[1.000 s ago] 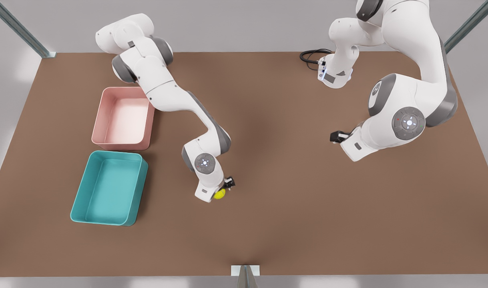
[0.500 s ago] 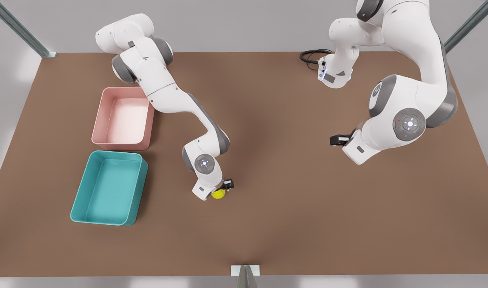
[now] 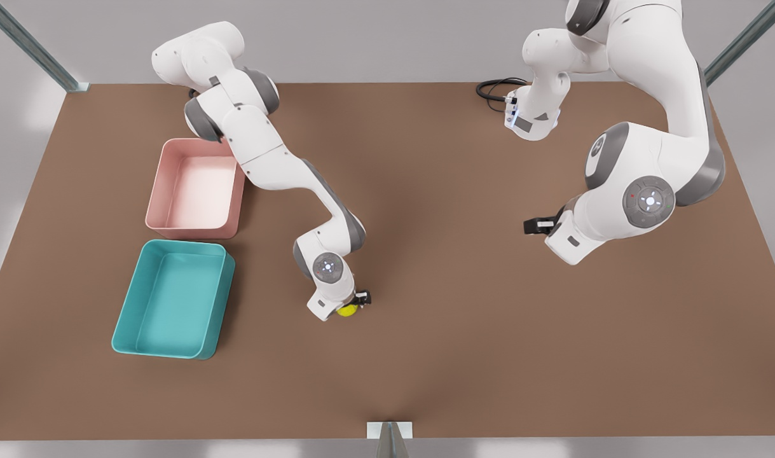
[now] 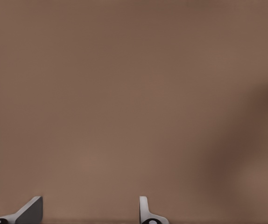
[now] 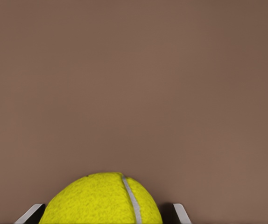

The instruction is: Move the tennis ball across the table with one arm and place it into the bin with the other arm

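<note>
yellow-green fuzzy tennis ball [image 5: 101, 199] – pale seam, in R gripper [image 5: 103, 212]

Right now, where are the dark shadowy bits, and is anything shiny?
Front view: a soft dark patch on the table mid-way between the arms, and shade beside the bin; no glare. Left wrist view: a dim smudge beyond the open left pincer. Right wrist view: the ball, inside the right pincer, is evenly lit.

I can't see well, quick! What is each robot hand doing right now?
Right gripper: closed on the tennis ball, low over the table.
Left gripper: open, holding nothing, waiting above the table.
</note>
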